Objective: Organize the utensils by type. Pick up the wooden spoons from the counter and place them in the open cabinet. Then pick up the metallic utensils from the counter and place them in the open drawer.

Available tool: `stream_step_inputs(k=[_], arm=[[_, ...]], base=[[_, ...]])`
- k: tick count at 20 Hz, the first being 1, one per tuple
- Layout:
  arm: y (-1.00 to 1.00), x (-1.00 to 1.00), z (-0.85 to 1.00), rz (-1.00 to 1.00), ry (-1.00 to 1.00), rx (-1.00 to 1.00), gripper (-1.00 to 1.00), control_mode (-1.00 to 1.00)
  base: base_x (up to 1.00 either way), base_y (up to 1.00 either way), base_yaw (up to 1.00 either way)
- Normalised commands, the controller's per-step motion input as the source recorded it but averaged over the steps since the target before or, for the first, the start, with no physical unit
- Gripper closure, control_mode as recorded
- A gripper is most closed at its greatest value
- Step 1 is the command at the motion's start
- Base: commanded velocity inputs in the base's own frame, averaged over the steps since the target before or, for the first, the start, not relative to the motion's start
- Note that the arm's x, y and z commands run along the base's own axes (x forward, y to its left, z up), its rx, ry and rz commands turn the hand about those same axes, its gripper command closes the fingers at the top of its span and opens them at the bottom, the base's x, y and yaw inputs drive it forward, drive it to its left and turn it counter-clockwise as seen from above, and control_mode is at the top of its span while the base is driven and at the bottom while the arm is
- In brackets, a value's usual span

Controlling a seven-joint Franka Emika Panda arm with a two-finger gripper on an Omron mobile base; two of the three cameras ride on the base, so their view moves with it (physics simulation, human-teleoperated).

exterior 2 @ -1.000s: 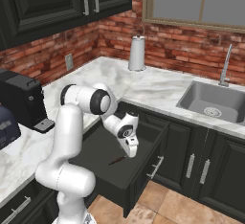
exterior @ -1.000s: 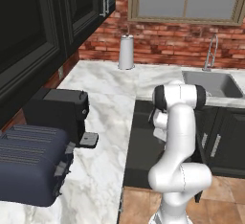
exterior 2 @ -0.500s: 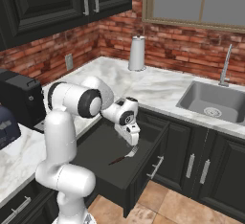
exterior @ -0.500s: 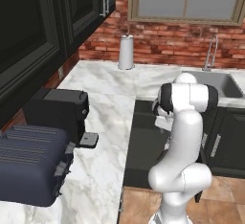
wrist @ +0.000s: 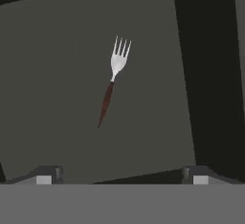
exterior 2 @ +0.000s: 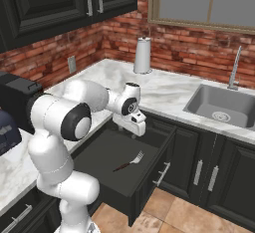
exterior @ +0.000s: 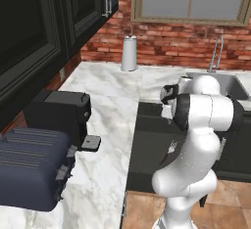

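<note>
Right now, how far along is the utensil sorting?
Done: one fork lies flat on the bottom of the open drawer. In hand: nothing; the gripper hangs open above the drawer, apart from the fork. Left: I can't tell; no other utensil is visible on the counter, and the upper cabinet's inside is out of view.

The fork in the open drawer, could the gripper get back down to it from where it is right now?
Probably yes. The gripper hangs open above the open drawer, and the fork lies alone on the flat bottom with nothing between them.

fork (exterior 2: 130, 161) in open drawer (exterior 2: 99, 157), end effector (exterior 2: 133, 127) above
</note>
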Motion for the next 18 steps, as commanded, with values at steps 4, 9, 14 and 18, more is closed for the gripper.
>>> stream_step_inputs(k=[4,9,14,18], arm=[[0.00,-0.20,1.00,0.22,-0.04,0.00,-1.00,-1.00],[0.01,-0.27,0.98,0.14,-0.07,0.00,-1.00,-1.00],[0.14,-0.51,0.76,0.03,-0.18,-0.02,-1.00,-1.00],[0.09,-0.48,0.72,0.00,-0.12,-0.01,-1.00,-1.00]], base=[[0.00,0.00,0.00],[0.00,0.00,0.00],[0.00,0.00,0.00],[0.00,0.00,0.00]])
